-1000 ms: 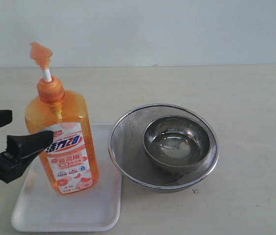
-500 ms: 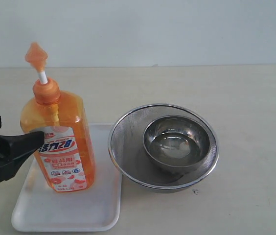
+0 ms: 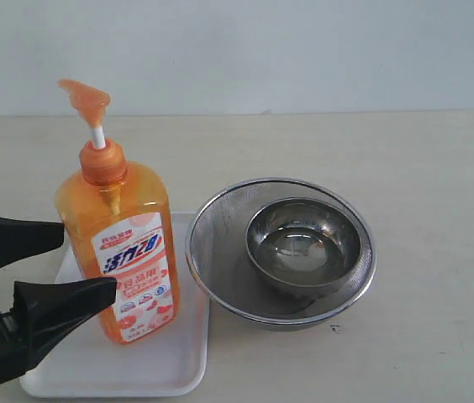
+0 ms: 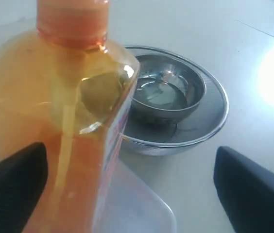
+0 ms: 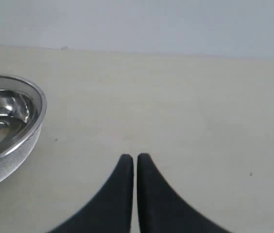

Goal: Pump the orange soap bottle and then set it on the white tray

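Orange soap bottle [image 3: 123, 252] inside rim of white tray [image 3: 165, 369]

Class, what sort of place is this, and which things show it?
Probably a kitchen-style test bench: orange soap bottle on white tray, steel bowl in a mesh strainer, plain table.

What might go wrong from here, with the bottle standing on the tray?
The open left gripper flanks the orange soap bottle closely; on pulling back, a finger might clip it and topple the tall bottle. It stands near the edge of the white tray beside the mesh strainer, so a fall could land there.
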